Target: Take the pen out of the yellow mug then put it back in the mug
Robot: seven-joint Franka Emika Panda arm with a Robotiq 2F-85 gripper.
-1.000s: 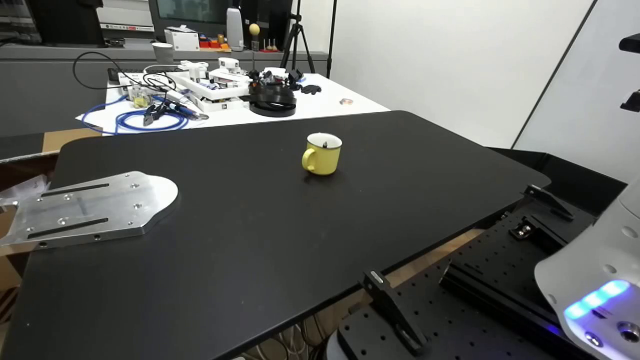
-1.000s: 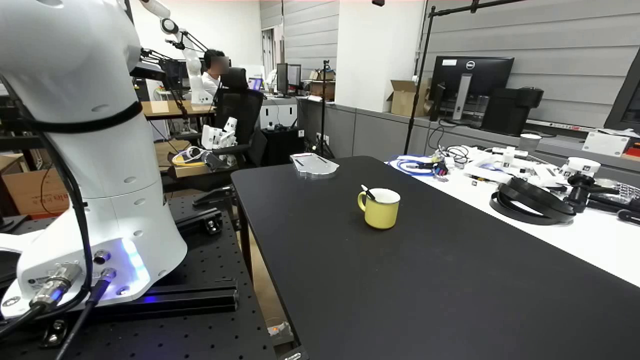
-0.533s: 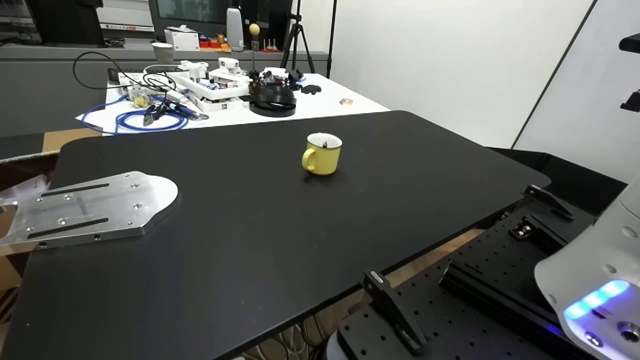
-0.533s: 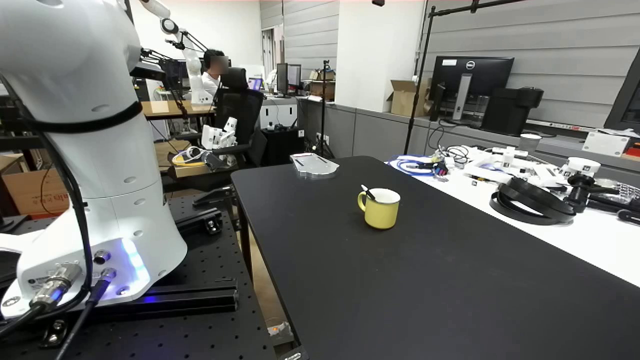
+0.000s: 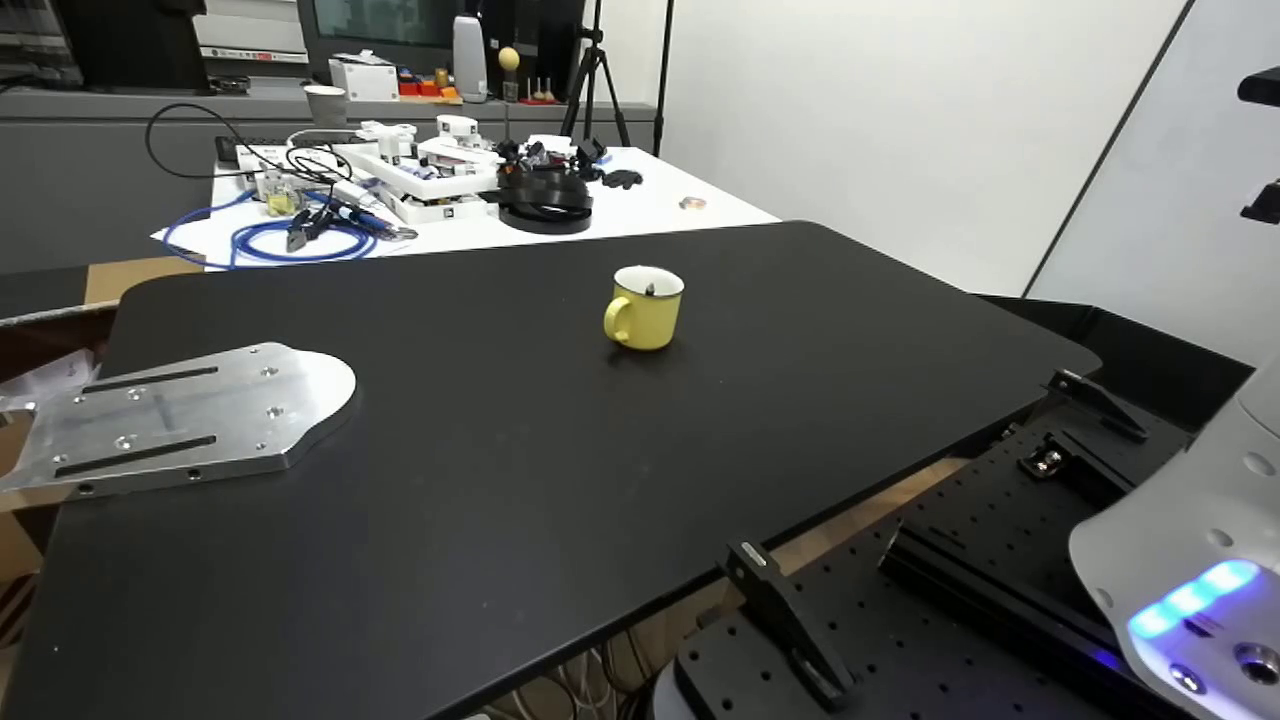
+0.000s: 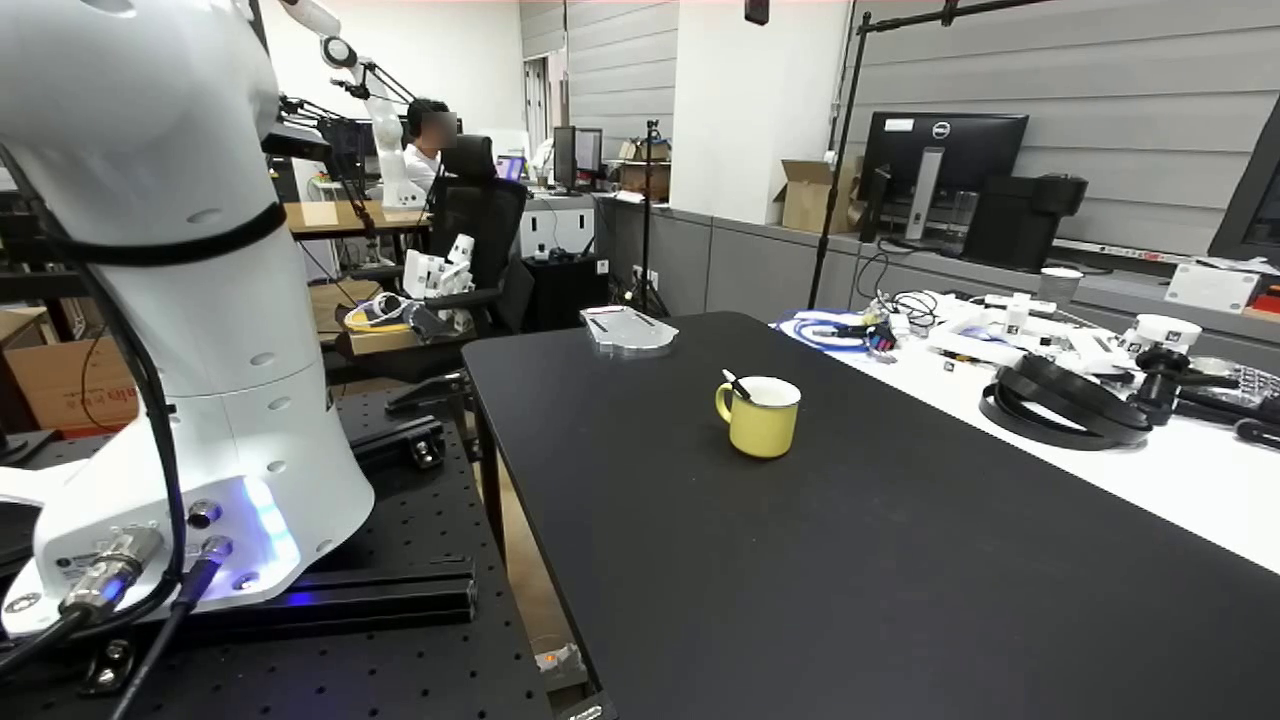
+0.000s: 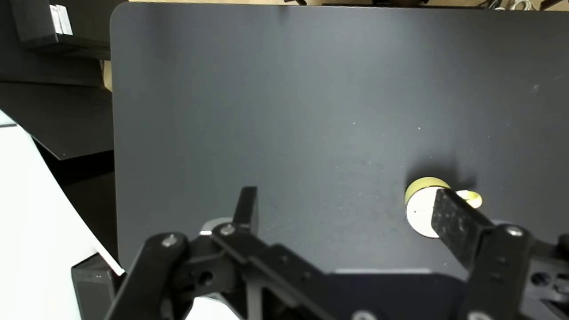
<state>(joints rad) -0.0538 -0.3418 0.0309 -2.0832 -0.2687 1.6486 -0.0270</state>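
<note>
The yellow mug (image 5: 645,320) stands upright on the black tabletop, also in an exterior view (image 6: 763,425). The pen (image 6: 737,386), dark with a white end, leans inside it and sticks out over the rim near the handle. Only a dark bit of the pen (image 5: 650,289) shows in an exterior view. In the wrist view my gripper (image 7: 346,195) is open and empty, high above the table. Its right finger covers part of the mug (image 7: 420,211), and the pen is hidden there. A small dark tip at the top edge of an exterior view (image 6: 757,10) looks like a fingertip.
A silver metal plate (image 5: 200,410) lies at a table end, also in an exterior view (image 6: 628,328). A white table (image 5: 690,190) with cables, white parts and black straps (image 6: 1065,405) adjoins the black table. The arm base (image 6: 220,500) stands beside the table's edge.
The dark tip at the top edge of an exterior view reaches slightly lower, and the arm has shifted very slightly. The mug and pen have not moved.
</note>
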